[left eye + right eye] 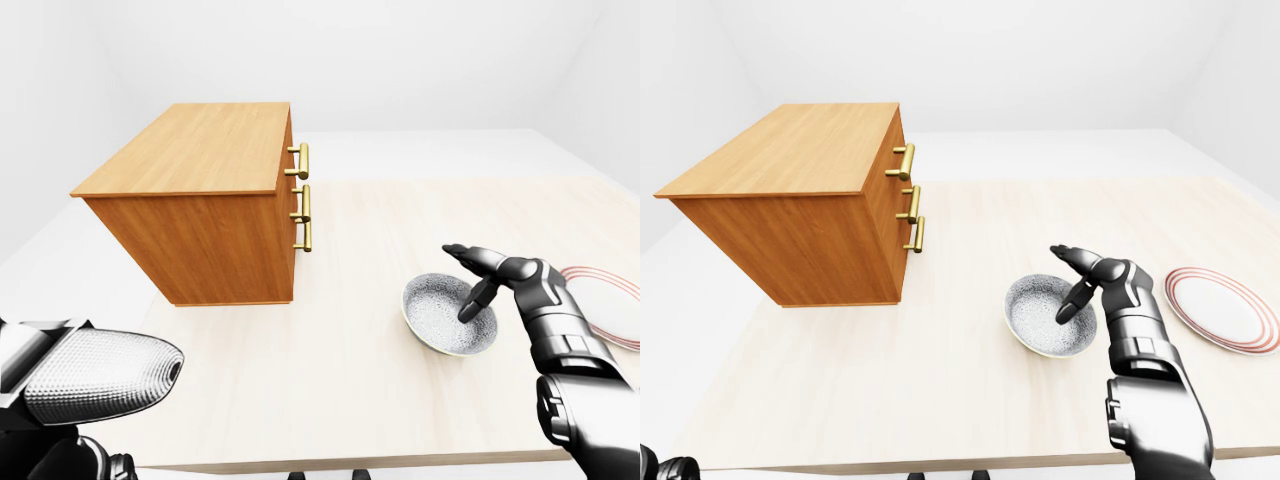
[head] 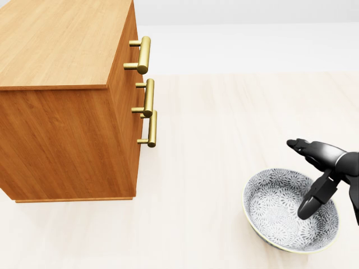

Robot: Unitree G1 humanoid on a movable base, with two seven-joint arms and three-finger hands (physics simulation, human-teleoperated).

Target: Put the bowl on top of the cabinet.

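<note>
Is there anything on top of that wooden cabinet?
No. The cabinet top is bare wood. The bowl sits on the table, with the right robot hand reaching in.

No legible text, labels, brands, numbers or signs in any view. Cabinet (image 1: 790, 215), bowl (image 2: 280, 216), plate (image 1: 1222, 308), table (image 1: 940, 380): surfaces carry only wood grain, floral pattern, red rim rings.
</note>
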